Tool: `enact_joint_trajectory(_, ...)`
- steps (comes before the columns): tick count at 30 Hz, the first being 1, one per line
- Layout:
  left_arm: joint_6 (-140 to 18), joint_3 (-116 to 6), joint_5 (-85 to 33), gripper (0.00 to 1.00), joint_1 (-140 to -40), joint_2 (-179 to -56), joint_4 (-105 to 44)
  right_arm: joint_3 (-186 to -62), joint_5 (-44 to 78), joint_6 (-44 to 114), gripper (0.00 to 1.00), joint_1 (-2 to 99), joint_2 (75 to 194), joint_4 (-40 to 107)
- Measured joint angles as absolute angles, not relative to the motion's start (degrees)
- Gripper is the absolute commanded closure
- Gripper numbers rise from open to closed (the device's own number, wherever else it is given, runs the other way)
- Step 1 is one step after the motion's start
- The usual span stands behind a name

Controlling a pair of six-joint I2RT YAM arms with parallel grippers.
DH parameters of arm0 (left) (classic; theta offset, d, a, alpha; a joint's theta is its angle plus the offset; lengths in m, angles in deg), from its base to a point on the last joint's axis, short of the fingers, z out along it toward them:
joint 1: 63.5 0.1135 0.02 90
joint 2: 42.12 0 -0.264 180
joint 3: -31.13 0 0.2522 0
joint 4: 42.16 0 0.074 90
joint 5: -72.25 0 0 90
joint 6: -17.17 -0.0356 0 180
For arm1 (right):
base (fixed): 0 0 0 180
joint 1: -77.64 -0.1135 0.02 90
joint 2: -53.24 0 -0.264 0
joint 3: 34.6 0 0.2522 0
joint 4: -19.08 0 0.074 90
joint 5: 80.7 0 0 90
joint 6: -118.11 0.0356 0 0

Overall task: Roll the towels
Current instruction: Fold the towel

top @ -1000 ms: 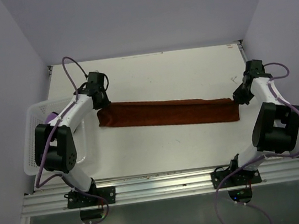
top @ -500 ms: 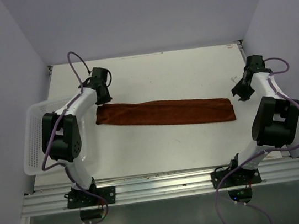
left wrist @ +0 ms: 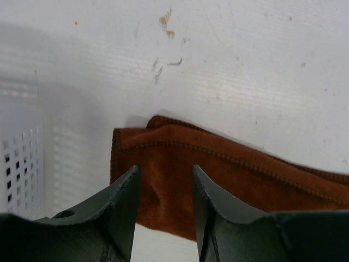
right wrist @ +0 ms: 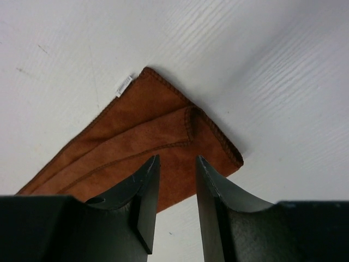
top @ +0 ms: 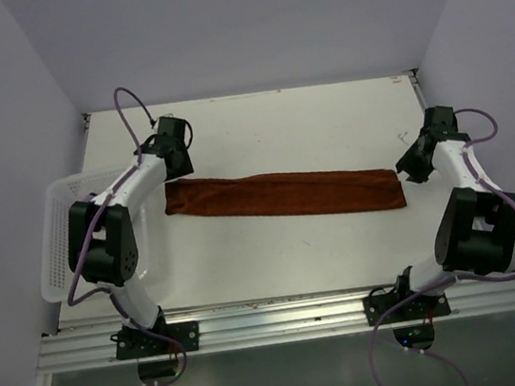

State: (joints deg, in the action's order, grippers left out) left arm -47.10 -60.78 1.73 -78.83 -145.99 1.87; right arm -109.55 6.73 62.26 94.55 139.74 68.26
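Observation:
A rust orange-brown towel (top: 285,194) lies flat on the white table, folded into a long narrow strip running left to right. Its left end (left wrist: 180,155) shows in the left wrist view, its right end (right wrist: 163,128) in the right wrist view. My left gripper (top: 173,154) hovers just beyond the strip's left end, jaws open, nothing between its fingers (left wrist: 122,202). My right gripper (top: 414,163) hangs by the strip's right end, also open and empty, fingers (right wrist: 144,185) above the cloth. The purple towel is partly visible in the basket, behind the left arm.
A white perforated plastic basket (top: 61,242) sits at the table's left edge beside the left arm; its wall (left wrist: 19,164) shows in the left wrist view. Lilac walls enclose the table on three sides. An aluminium rail (top: 285,319) runs along the near edge.
Both grippers have opened and let go of the towel's ends. The strip now lies flat on the table. Both arms are still near the ends.

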Motion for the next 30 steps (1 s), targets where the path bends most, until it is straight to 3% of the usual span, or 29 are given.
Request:
enact_joint_trajectory(12,-42.8,-38.4,-5.5,0.59,-81.5,-128.6,-1.3,-105.4,8.8,60.8,0.60,92.3,139.9,67.6)
enact_joint_trajectory(23,-40.4,-34.7,-6.2,0.60,-83.8,-127.3,-2.0,-105.5,8.7,60.4,0.59,92.3,146.3,65.6)
enact_joint_trajectory(30,-40.4,-34.4,-6.2,0.61,-83.8,-127.5,-2.2,-107.2,7.1,60.4,0.69,92.3,148.6,65.3)
